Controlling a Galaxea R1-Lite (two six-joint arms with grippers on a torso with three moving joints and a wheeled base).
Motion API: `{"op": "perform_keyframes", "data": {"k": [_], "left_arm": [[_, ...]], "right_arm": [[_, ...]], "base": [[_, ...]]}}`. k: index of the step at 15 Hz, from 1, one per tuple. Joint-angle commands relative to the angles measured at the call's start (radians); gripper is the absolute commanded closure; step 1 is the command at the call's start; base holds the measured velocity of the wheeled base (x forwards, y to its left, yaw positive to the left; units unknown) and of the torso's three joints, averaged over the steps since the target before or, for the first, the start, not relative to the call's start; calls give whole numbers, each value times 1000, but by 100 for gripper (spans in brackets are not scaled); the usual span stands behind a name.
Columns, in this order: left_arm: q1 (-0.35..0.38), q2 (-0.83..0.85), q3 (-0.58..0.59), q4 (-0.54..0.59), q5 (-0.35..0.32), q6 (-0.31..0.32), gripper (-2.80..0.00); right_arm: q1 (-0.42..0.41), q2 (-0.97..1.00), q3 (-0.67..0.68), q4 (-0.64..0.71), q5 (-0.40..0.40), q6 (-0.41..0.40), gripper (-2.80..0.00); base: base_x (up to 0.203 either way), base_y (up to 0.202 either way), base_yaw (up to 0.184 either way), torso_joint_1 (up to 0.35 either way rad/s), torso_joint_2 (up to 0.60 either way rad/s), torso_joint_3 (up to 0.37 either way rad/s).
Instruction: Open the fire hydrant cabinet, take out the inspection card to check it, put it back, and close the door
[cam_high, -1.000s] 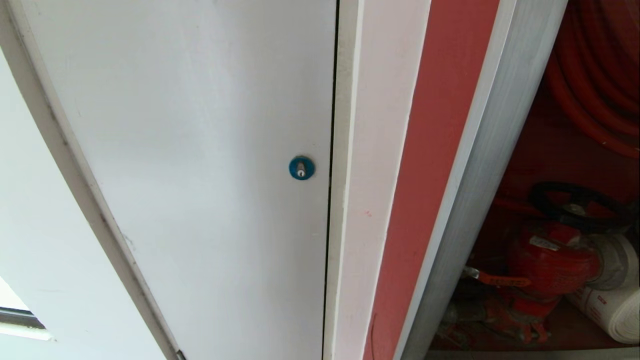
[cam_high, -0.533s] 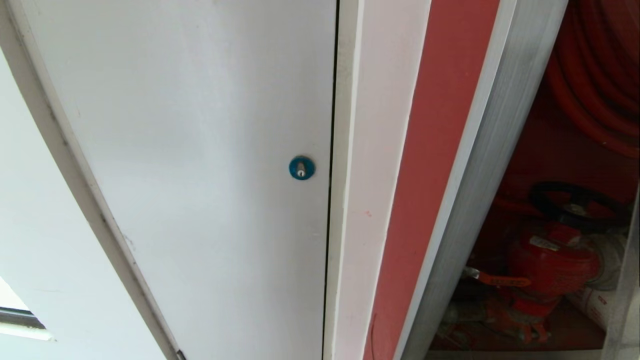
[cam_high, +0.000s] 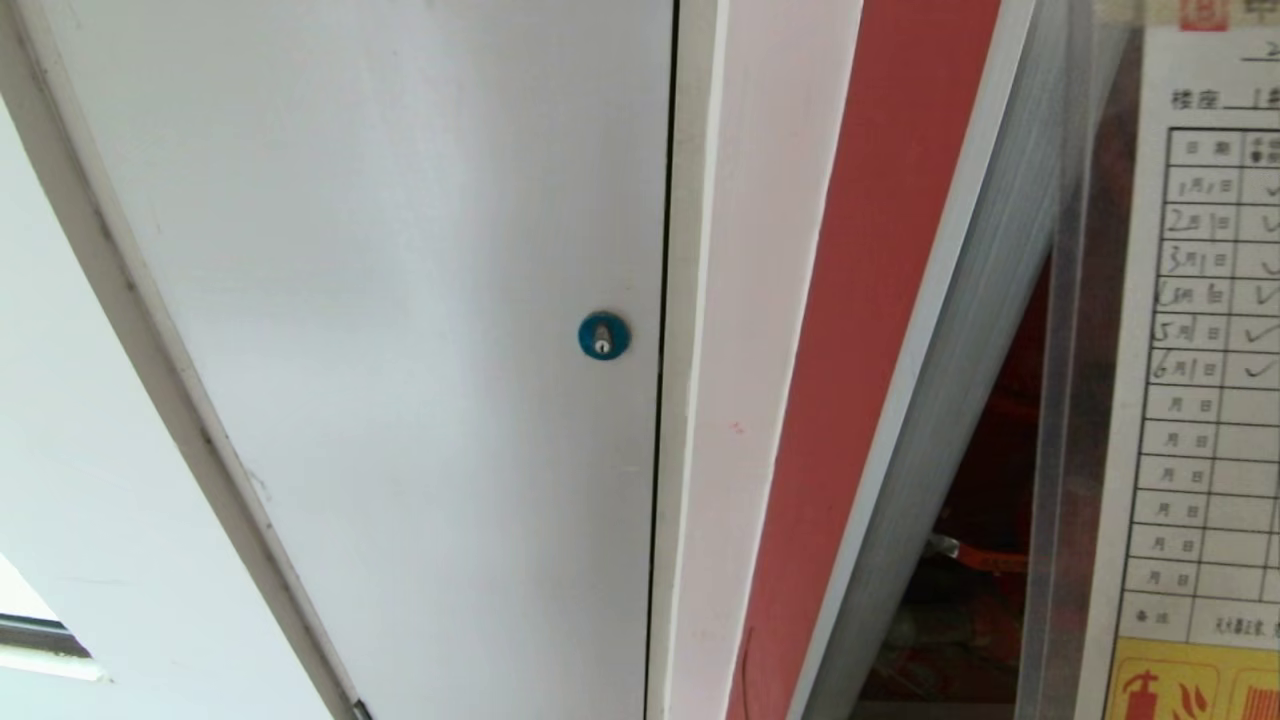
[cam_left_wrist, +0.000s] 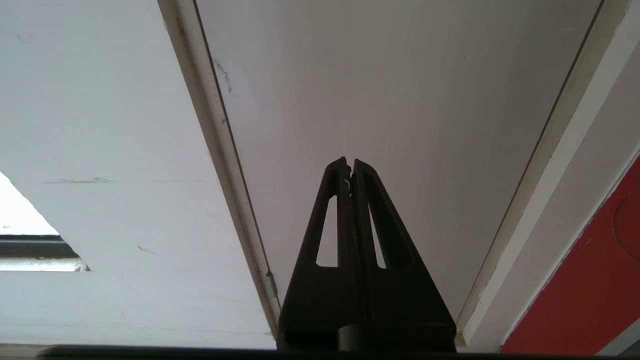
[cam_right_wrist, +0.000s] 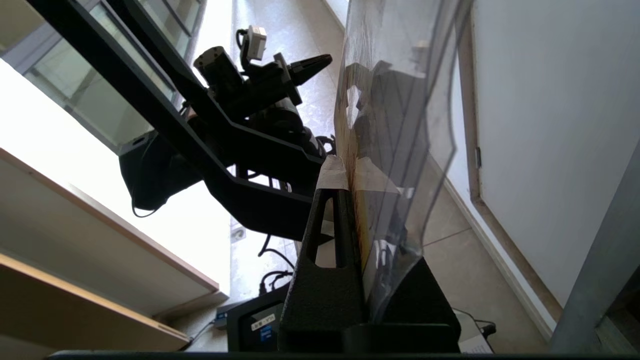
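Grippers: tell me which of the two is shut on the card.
The right gripper: its fingers pinch the inspection card in its clear sleeve. The left gripper is shut on nothing, before the white panel.

Bright daylight, window glare, curved edges

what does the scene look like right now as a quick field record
stage: card taken out, being checked
inspection card: in a clear sleeve, raised at the right edge of the head view, dated rows partly ticked
right end effector: shut on the sleeve's edge
left end effector: shut, empty, facing the white panel
fire hydrant cabinet: open, red interior showing beside the card
blue lock: on the white panel
door: in view
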Motion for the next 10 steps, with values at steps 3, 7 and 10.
{"op": "perform_keyframes", "data": {"k": [3, 7, 10], "left_arm": [[0, 1, 11, 0, 0, 0, 0], [1, 1, 11, 0, 0, 0, 0], [0, 1, 11, 0, 0, 0, 0]], "right_arm": [[107, 117, -54, -1, -70, -44, 0], [288, 178, -69, -39, -264, -76, 0], [365, 208, -73, -86, -341, -79, 0]], "base": [[0, 0, 0, 0, 0, 0], [0, 0, 0, 0, 0, 0], [0, 0, 0, 0, 0, 0]]}}
